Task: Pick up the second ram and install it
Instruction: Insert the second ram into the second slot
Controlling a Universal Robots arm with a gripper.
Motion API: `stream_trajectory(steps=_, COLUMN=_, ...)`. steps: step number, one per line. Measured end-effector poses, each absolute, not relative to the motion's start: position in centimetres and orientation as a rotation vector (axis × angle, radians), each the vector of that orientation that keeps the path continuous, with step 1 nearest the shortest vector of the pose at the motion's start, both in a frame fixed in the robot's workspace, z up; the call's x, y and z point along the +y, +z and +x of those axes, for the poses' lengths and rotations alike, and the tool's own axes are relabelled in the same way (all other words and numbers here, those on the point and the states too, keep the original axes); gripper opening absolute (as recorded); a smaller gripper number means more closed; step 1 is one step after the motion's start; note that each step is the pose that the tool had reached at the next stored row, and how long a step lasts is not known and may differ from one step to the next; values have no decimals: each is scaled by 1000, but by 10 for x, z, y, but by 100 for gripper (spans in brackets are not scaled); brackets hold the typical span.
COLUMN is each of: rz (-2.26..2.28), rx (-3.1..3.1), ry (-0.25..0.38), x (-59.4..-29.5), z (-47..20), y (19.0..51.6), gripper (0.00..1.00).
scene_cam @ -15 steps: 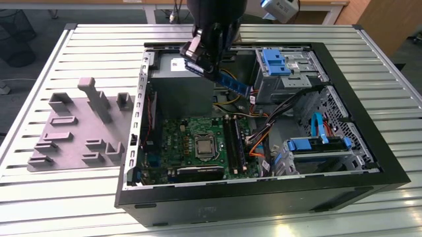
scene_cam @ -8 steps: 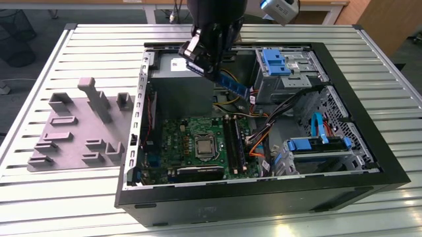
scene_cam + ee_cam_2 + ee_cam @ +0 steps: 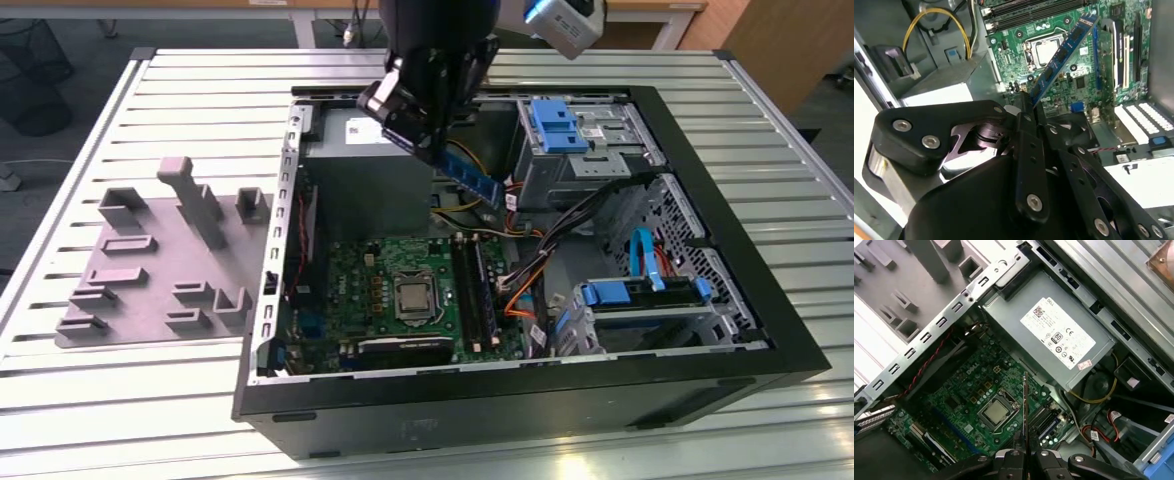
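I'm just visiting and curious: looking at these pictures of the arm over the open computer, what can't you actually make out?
- The held end of the second ram: buried between the gripper fingers in both wrist views.
- Whether another stick already sits in the black slots: too small in the exterior view.
- The ram's chips: seen edge-on in the first wrist view.
- The arm above the gripper: cut off by the exterior view's top edge.

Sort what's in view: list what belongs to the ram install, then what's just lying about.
Belongs to the job:
- second ram, clamped in the gripper, held over the open case
- black memory slots on the motherboard

Just lying about:
- grey fixture blocks beside the case
- power supply
- blue drive brackets
- yellow cables
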State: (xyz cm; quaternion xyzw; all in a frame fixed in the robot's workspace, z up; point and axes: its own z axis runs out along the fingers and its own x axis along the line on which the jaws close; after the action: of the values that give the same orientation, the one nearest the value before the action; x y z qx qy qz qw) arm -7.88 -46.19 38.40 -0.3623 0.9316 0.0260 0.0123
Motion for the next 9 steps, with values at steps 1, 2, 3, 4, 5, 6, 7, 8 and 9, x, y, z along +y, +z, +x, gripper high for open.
stream_trajectory(steps=1, rz=-1104, rx=2913, ry=81, x=-462, z=-79, y=384, gripper=14)
stream_trajectory(steps=2, rz=-1080, rx=2922, ry=80, x=-462, z=-79, y=384, gripper=14)
stream_trajectory(steps=3, rz=-1058, rx=2930, ry=80, x=-462, z=-79, y=384, gripper=14)
stream_trajectory(steps=4, rz=-1035, rx=2937, ry=80, x=-462, z=-79, y=384, gripper=14)
stream_trajectory(steps=5, rz=-1012, rx=2945, ry=79, x=-462, z=-79, y=383, gripper=14)
stream_trajectory(steps=6, rz=-990, rx=2952, ry=79, x=-462, z=-79, y=383, gripper=14)
stream_trajectory(steps=7, rz=-967, rx=2959, ry=79, x=-462, z=-79, y=383, gripper=14)
stream_trajectory(steps=8, rz=-943, rx=2966, ry=78, x=-462, z=-79, y=383, gripper=14)
stream_trajectory(steps=9, rz=-920, rx=2973, ry=78, x=-462, z=-79, y=383, gripper=14)
